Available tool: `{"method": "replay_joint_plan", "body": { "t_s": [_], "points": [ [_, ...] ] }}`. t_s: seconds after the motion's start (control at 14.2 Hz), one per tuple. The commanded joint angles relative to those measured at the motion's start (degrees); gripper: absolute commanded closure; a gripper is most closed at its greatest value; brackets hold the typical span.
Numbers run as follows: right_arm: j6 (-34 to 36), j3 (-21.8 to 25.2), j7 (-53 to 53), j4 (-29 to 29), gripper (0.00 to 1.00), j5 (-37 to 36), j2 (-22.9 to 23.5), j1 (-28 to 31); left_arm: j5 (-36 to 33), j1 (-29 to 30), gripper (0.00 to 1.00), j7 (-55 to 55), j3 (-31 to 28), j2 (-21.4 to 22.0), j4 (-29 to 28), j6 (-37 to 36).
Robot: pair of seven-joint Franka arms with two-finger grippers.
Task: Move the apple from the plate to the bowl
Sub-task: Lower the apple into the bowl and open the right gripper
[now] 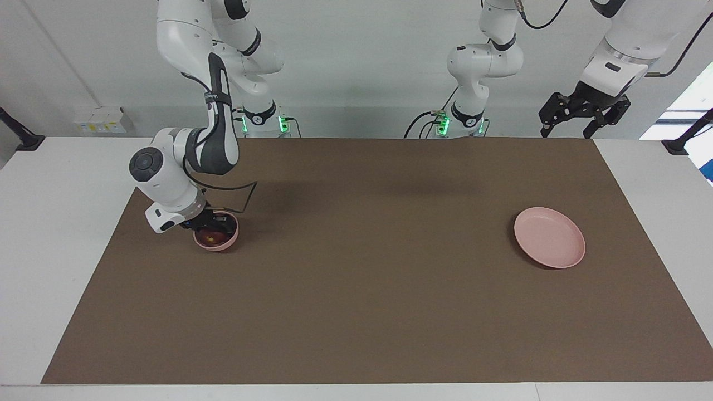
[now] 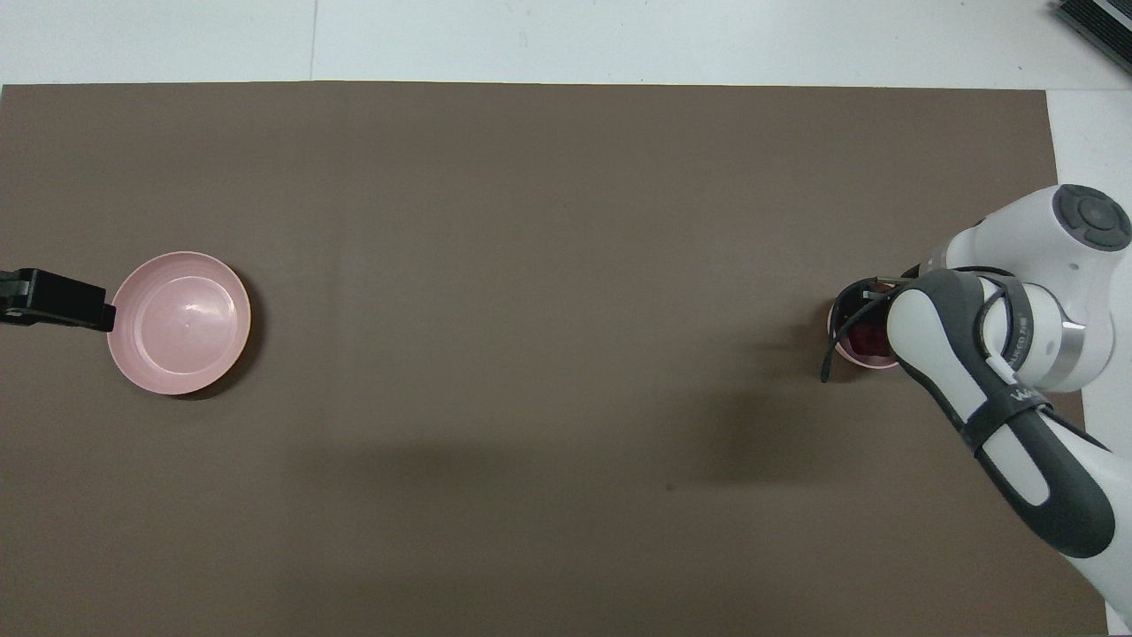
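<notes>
Tabletop white under brown mat, pale wall | apple in bowl, right claw just over it, grip unclear | plate bare | left claw spread, waits aloft.

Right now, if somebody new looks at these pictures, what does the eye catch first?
First the right gripper, low over the pink bowl at the right arm's end of the brown mat, with the dark red apple inside the bowl. Then the bare pink plate at the left arm's end, where the left gripper waits, raised.
</notes>
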State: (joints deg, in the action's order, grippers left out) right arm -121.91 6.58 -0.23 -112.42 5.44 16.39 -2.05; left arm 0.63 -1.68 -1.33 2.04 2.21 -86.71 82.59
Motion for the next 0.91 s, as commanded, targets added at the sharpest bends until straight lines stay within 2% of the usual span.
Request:
{"method": "replay_joint_plan", "body": {
  "t_s": [0.0,0.21,0.42,0.84],
  "points": [
    [-0.4,-0.8,0.1,0.3,0.0,-1.3,0.0,0.8,0.7,0.6,0.0,-0.2,0.2,0.5,-0.3,0.1],
    [0.7,-0.7,0.3,0.8,0.0,-1.3,-0.7,0.8,0.7,0.6,0.0,-0.2,0.2,0.5,-0.3,0.1],
    [6.1,-0.7,1.7,4.2,0.0,-1.3,-2.3,0.6,0.7,0.6,0.0,-0.2,0.2,0.5,-0.3,0.1],
    [10.8,-1.0,4.1,5.0,0.0,-3.6,-11.2,-0.2,0.7,0.6,0.0,-0.2,0.2,0.5,-0.3,0.1]
  ]
}}
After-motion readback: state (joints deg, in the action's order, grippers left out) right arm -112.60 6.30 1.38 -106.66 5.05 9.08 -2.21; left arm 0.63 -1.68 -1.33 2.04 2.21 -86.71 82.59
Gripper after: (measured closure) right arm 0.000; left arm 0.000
